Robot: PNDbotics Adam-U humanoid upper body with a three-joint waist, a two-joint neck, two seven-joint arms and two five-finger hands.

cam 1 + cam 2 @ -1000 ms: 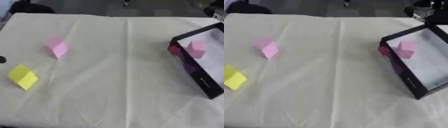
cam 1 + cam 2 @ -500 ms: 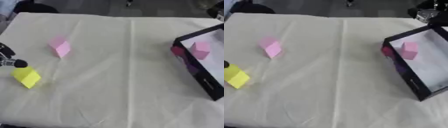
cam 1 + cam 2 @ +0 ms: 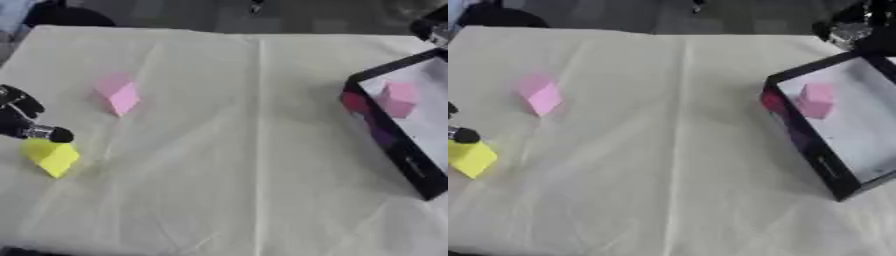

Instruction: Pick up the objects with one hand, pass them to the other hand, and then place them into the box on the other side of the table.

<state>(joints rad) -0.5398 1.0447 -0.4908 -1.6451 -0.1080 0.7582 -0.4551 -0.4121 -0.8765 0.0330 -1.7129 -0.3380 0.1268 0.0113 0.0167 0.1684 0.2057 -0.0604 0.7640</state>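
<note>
Left robot hand (image 3: 24,120) at the yellow block (image 3: 51,156) — finger state unclear — pink block (image 3: 118,93) nearby, black box (image 3: 833,125) far right

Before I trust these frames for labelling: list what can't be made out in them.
- Left hand: cut off by the left edge in both views; only a few fingers show, beside the yellow block, so contact is unclear.
- Right hand: a dark blurred shape at the top right corner of the right eye view, its fingers unreadable.
- Box: cut off by the right edge; the pink block inside shows.
</note>
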